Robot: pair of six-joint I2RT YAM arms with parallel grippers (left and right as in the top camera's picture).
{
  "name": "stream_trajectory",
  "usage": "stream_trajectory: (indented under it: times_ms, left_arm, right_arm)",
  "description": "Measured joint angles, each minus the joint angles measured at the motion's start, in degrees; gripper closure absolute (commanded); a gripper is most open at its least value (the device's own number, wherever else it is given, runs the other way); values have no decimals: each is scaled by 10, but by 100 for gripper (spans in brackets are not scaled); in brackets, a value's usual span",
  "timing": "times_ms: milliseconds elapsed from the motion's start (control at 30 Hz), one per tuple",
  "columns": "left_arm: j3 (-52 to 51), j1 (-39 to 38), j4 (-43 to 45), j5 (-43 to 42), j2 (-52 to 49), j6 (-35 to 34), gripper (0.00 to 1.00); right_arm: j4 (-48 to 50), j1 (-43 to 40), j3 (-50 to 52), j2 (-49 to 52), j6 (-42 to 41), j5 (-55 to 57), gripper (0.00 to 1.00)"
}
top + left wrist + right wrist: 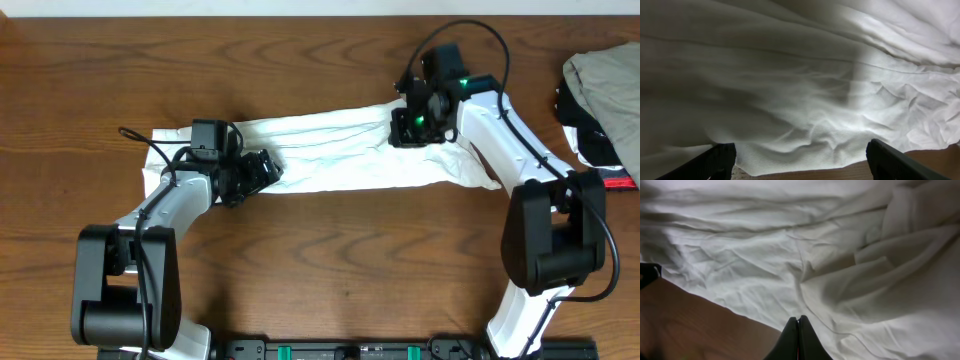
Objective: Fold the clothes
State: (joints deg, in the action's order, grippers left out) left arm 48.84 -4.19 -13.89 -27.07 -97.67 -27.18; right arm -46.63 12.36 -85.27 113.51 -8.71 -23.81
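Observation:
The white T-shirt (340,150) lies on the table as a long wrinkled band running from left to right; no lettering shows. My left gripper (262,170) is low over the band's left part, near its front edge. In the left wrist view its fingers (800,150) are spread wide over the cloth (800,85) and hold nothing. My right gripper (408,125) is over the band's right part, near the back edge. In the right wrist view its fingers (799,322) are pressed together above the shirt's edge (840,255), and I see no cloth between them.
A heap of beige-grey, black and red garments (600,90) lies at the table's right edge, near the right arm. Bare brown wood (350,260) spreads in front of the shirt. The arm bases stand at the front edge.

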Motion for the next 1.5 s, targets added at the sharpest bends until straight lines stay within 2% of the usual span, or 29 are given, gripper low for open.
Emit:
stream_trajectory:
  times_ms: [367,600,700,1033,1333,1500]
  left_arm:
    - [0,0,0,0,0,-2,14]
    - [0,0,0,0,0,-2,14]
    - [0,0,0,0,0,-2,14]
    - [0,0,0,0,0,-2,14]
    - [0,0,0,0,0,-5,14]
    - [0,0,0,0,0,-5,14]
  right_arm:
    - [171,-79,120,0,16,-115,98]
    - [224,-88,174,0,46,-153,94]
    - [234,-88,196,0,68,-156,98]
    - [235,-105,182,-3,93,-187,99]
    - [249,-111,130,-78,88,-246,95]
    - [266,-111,129,-58,87,-256,95]
